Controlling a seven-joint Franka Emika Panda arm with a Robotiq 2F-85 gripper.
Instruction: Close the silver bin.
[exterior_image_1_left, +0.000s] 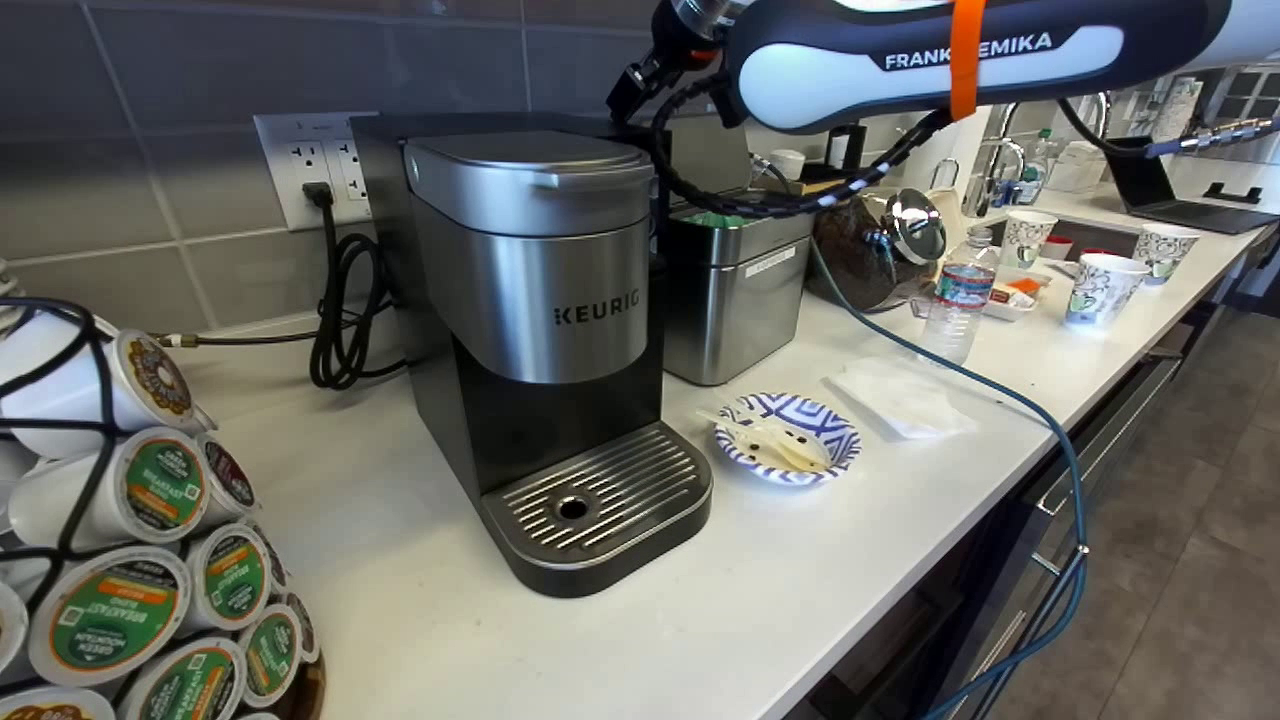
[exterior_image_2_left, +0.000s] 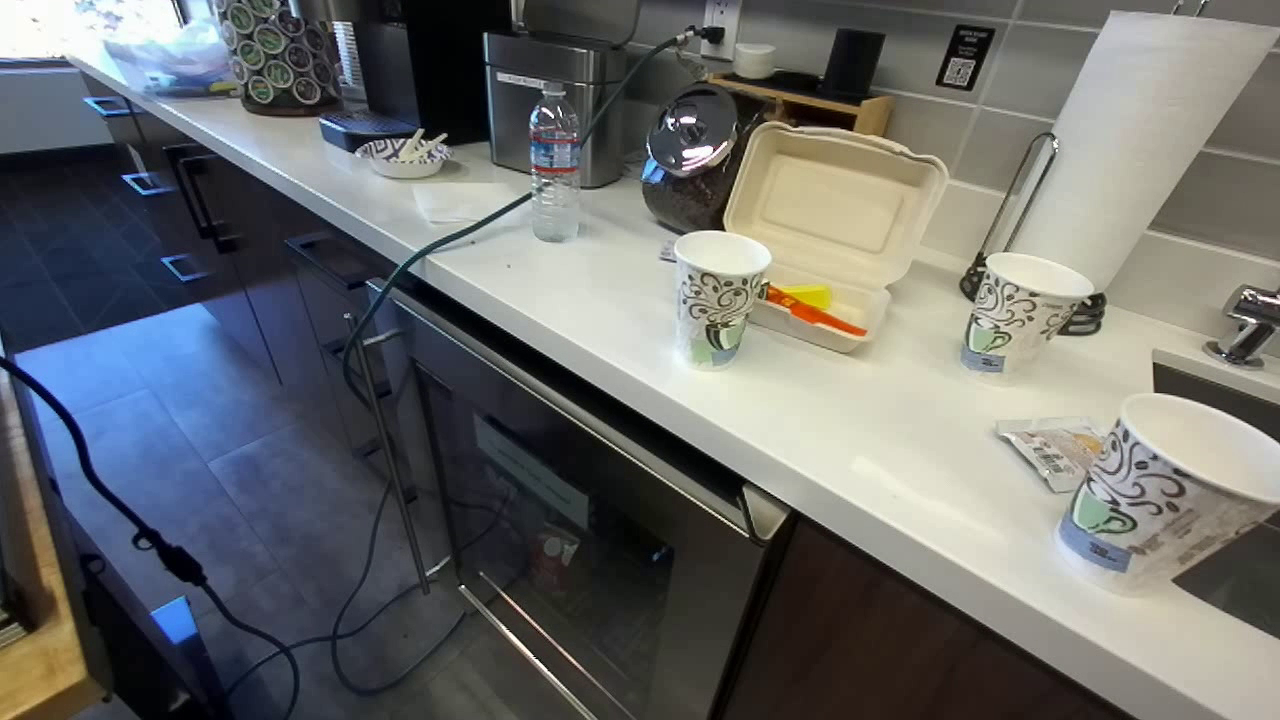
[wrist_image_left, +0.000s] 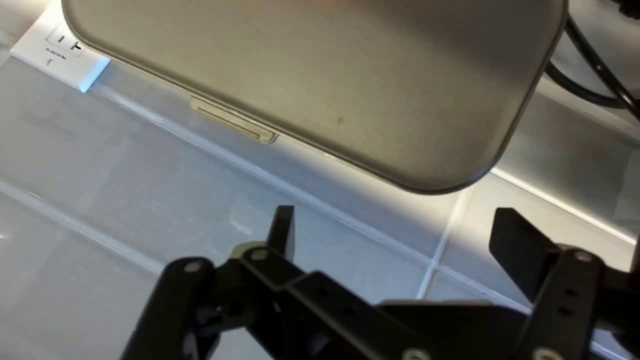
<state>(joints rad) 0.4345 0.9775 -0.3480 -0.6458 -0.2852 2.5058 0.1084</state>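
The silver bin (exterior_image_1_left: 748, 300) stands on the counter behind the Keurig coffee maker; it also shows in an exterior view (exterior_image_2_left: 540, 110). Its lid (exterior_image_1_left: 708, 152) stands raised, hinged up toward the tiled wall, and a green liner (exterior_image_1_left: 715, 219) shows in the opening. In the wrist view the lid (wrist_image_left: 320, 95) is a broad grey panel with rounded corners and a small tab on its edge. My gripper (wrist_image_left: 392, 222) is open with nothing between its fingers. In an exterior view the gripper (exterior_image_1_left: 672, 105) is above the bin area near the lid, partly hidden by the arm; contact cannot be told.
The Keurig coffee maker (exterior_image_1_left: 530, 300) stands right beside the bin. A glass jar (exterior_image_1_left: 860, 250), a water bottle (exterior_image_1_left: 960, 300) and a patterned bowl (exterior_image_1_left: 790, 440) are near it. A blue-green cable (exterior_image_1_left: 1000, 385) runs across the counter. A wall outlet (wrist_image_left: 60, 50) is behind the lid.
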